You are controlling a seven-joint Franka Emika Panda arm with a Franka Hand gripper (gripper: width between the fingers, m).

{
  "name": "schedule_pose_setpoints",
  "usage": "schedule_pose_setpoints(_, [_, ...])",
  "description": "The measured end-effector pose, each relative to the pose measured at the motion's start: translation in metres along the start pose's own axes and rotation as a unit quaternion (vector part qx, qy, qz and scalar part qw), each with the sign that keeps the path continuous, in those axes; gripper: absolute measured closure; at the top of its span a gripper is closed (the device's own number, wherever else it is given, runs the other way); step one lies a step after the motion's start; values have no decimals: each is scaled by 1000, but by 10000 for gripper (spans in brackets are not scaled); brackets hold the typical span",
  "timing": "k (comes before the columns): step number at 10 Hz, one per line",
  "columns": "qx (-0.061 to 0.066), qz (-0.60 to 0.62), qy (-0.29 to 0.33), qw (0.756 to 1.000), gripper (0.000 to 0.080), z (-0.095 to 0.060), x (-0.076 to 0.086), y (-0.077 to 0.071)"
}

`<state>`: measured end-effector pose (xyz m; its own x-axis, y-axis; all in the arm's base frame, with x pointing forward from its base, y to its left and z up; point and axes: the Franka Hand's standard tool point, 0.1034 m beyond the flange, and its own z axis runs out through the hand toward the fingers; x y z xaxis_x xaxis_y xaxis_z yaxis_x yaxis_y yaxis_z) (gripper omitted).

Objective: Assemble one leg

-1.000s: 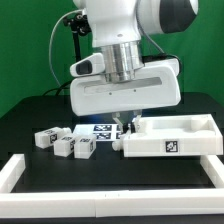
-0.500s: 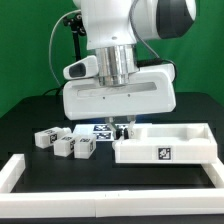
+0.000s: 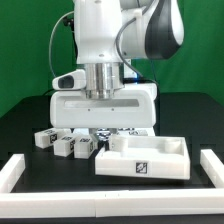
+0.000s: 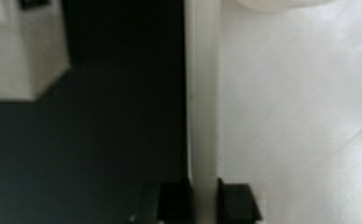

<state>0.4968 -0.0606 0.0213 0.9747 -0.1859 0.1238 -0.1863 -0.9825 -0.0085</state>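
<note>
- While the gripper [image 4: 199, 203] is clamped on the thin upright wall of the white panel [image 3: 150, 166], one of its fingers [image 4: 162, 203] sits on each side of that wall.
- Whether the panel touches the black table [image 3: 25, 125] cannot be told.
- Legs [image 3: 62, 147] lie clustered on the table, to the exterior view's left of the panel, none gripped.

The black table [image 3: 20, 125] carries a cluster of tagged white legs [image 3: 60, 143] at 9 o'clock of the white panel [image 3: 140, 162]. The marker board [image 3: 120, 131] lies at the panel's 12 o'clock. A white rail [image 3: 110, 205] borders the table at 6 o'clock.
</note>
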Motion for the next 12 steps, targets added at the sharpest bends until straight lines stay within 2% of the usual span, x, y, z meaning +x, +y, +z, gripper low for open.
schedule_pose_setpoints(2, [-1,8,-1,1000,747,0,0,6])
schedule_pose_setpoints(4, [7,32,-11,999,747,0,-1,-1])
schedule_pose_setpoints(5, [8,34,-7,999,747,-2,2,-12])
schedule_pose_setpoints(6, [7,9,8,1000,747,-4,12,-23])
schedule_pose_setpoints(7, [0,-15,33,999,747,-3,22,-31])
schedule_pose_setpoints(8, [0,-19,40,999,747,-3,23,-36])
schedule_pose_setpoints(12, [0,-15,36,999,747,-2,22,-33])
